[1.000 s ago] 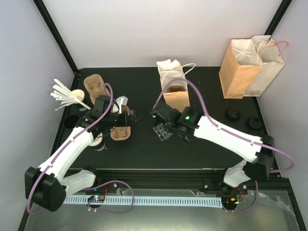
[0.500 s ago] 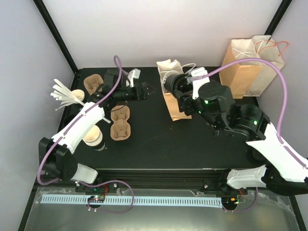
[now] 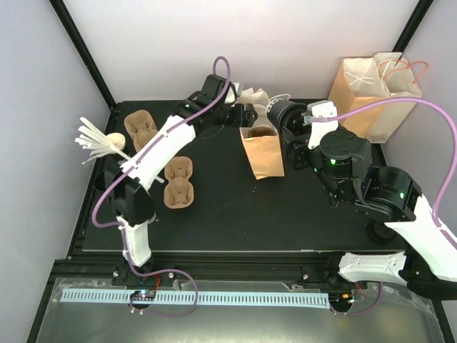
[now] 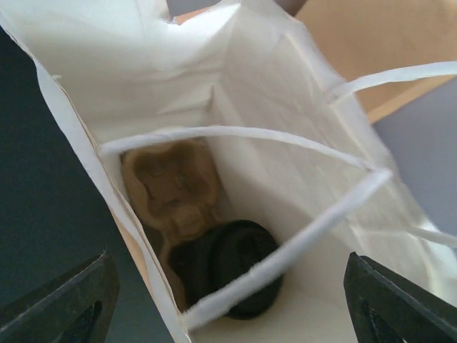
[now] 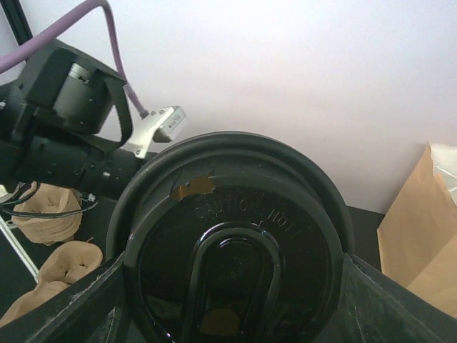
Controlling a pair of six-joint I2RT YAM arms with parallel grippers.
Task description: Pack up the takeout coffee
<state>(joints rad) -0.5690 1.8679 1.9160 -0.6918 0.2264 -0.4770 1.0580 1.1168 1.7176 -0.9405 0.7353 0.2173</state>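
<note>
A black round lid marked "CAUTION HOT" fills the right wrist view: it tops the takeout coffee, and my right gripper is shut on that cup. From above, the right gripper holds it at the right edge of the paper bag. My left gripper hangs open at the bag's back left rim. Its fingertips stand wide apart over the bag's mouth. Inside lie a cardboard cup carrier and another black-lidded cup, with white handles crossing above.
Two taller paper bags stand at the back right. Cardboard carriers lie left of centre, another carrier further back. White stirrers and cream cups sit at the far left. A loose black lid lies right.
Both arms have swung from mid-table to the back. The right carries the cup to the bag's mouth. The left has left the carriers and now hangs over the bag.
</note>
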